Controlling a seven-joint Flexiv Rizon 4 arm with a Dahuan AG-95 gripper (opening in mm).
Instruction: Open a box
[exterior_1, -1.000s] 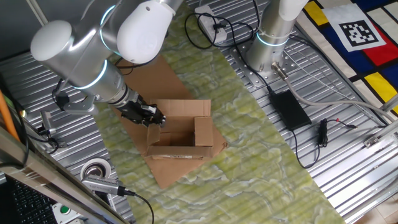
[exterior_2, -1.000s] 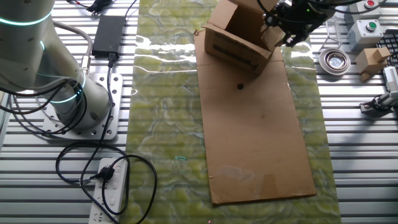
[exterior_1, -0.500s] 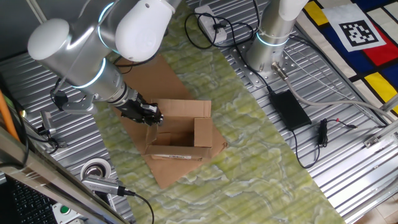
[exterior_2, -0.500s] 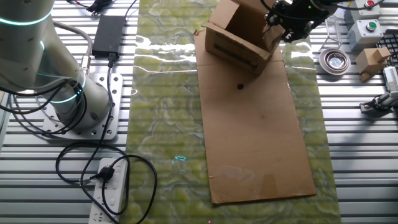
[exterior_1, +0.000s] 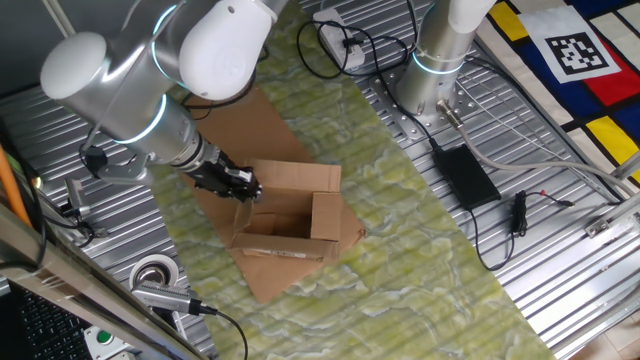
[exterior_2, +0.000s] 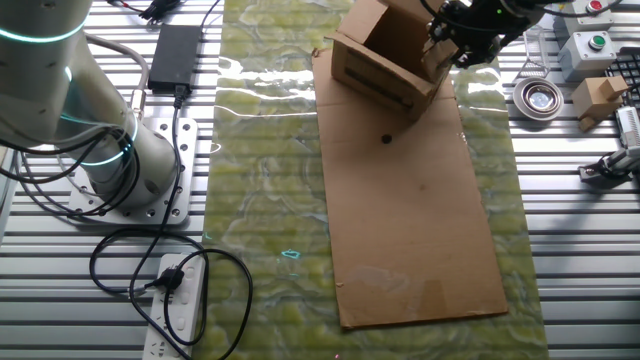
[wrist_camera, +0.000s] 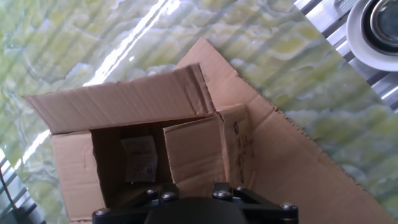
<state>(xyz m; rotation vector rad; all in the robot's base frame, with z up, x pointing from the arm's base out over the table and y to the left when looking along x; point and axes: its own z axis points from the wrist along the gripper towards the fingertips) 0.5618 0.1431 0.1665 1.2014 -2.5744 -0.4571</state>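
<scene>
Gripper (exterior_1: 243, 187) is parked at the box (exterior_1: 290, 213) edge, flaps up, but finger state can't be made out.

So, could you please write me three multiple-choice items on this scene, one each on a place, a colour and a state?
1. Where does the box stand?
A. on the flat cardboard sheet
B. on the bare metal table
C. on the power adapter

2. What colour is the patterned mat under the sheet?
A. blue
B. yellow-green
C. red

3. In what state is the box?
A. taped shut
B. crushed flat
C. open, with flaps up and the inside showing

Answers:
1 A: both fixed views show the box at one end of the sheet.
2 B: the mat is marbled yellow-green in every view.
3 C: the hand view looks into the box, with flaps standing up around the opening, and the gripper is at one flap's edge.
</scene>
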